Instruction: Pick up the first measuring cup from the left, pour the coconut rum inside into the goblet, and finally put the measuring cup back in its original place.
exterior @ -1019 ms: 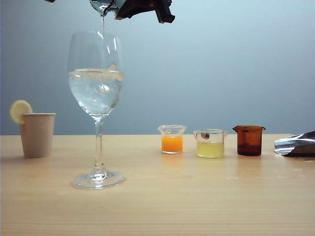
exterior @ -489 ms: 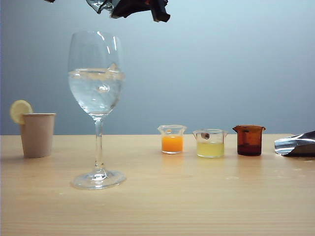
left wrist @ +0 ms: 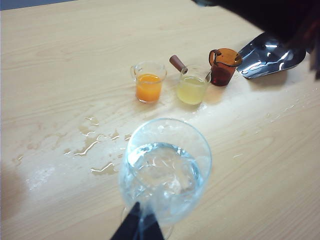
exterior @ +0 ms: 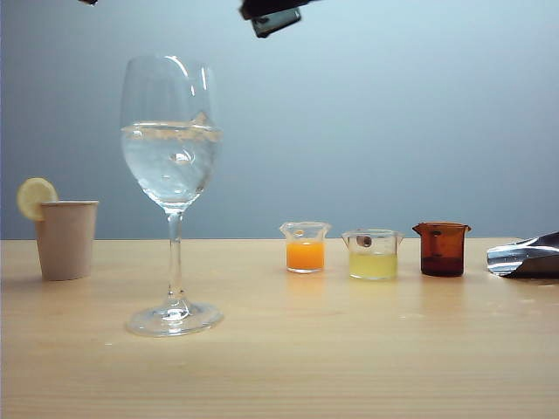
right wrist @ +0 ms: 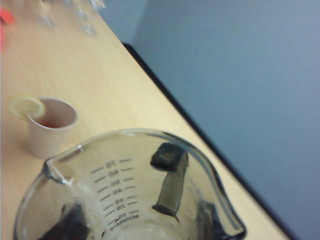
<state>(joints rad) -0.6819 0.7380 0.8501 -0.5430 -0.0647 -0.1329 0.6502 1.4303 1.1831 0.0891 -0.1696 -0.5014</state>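
Goblet (exterior: 172, 188) stands on the wooden table (exterior: 349, 367), its bowl roughly half full of clear coconut rum (exterior: 171, 161). High above and to the right of its rim, only a dark tip of the right gripper (exterior: 272, 16) shows at the top edge of the exterior view. In the right wrist view that gripper (right wrist: 125, 210) is clamped on the first measuring cup (right wrist: 127, 187), a finger (right wrist: 170, 182) visible through the graduated smoky wall; the cup looks emptied. Beyond it sits a tan paper cup (right wrist: 50, 125) with a lemon slice (right wrist: 22, 106) on its rim. Right of the goblet, an orange-filled beaker (exterior: 306, 247), a pale yellow beaker (exterior: 373, 254) and an amber-brown beaker (exterior: 442, 249) stand in a row, with a shiny metal scoop (exterior: 524, 256) at the far right. From the left wrist view, spilled droplets (left wrist: 95, 142) wet the table beside the goblet; of the left gripper (left wrist: 137, 227) just a dark tip appears, its jaws shut on nothing.
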